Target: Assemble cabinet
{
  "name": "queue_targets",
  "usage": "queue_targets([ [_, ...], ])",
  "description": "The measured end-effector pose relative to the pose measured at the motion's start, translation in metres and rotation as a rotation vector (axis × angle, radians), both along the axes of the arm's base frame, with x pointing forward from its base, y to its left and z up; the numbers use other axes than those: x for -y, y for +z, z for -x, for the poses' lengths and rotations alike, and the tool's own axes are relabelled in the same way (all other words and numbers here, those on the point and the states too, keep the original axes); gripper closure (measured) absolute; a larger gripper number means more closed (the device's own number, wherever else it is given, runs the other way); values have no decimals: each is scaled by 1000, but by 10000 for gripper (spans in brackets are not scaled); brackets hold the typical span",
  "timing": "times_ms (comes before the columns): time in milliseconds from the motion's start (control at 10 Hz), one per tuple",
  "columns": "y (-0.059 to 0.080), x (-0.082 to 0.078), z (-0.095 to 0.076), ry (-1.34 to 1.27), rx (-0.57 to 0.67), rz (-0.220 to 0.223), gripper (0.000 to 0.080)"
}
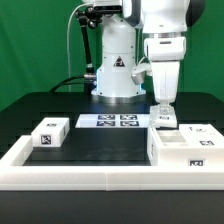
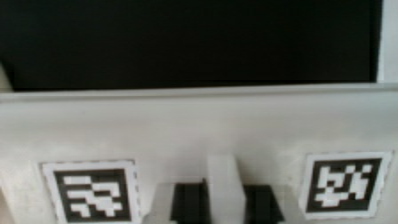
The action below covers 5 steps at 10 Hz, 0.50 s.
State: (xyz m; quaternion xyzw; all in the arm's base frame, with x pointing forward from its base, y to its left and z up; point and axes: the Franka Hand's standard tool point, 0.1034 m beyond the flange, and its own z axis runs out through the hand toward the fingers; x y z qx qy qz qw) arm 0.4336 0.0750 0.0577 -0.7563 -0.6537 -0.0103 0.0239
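The cabinet (image 1: 186, 150) is the big white hollow block at the exterior view's right, by the front rim, with a tag on its front. A small white tagged block (image 1: 164, 121) is held up at its back edge. My gripper (image 1: 161, 111) holds this block from straight above. In the wrist view my gripper (image 2: 222, 198) has its two dark fingers (image 2: 185, 203) pressed on either side of a narrow white ridge of the block (image 2: 196, 125). Two tags (image 2: 93, 190) sit on either side of the ridge. Another small white tagged block (image 1: 50, 133) lies at the exterior view's left.
The marker board (image 1: 108, 121) lies flat in front of the robot base (image 1: 116, 70). A long low white rim (image 1: 90, 176) runs along the front of the black table and up its left side.
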Motion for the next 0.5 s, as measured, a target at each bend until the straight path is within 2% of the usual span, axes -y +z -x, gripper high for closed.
queue_targets([
  [500,-1,0,-2,5,5,-3,729],
])
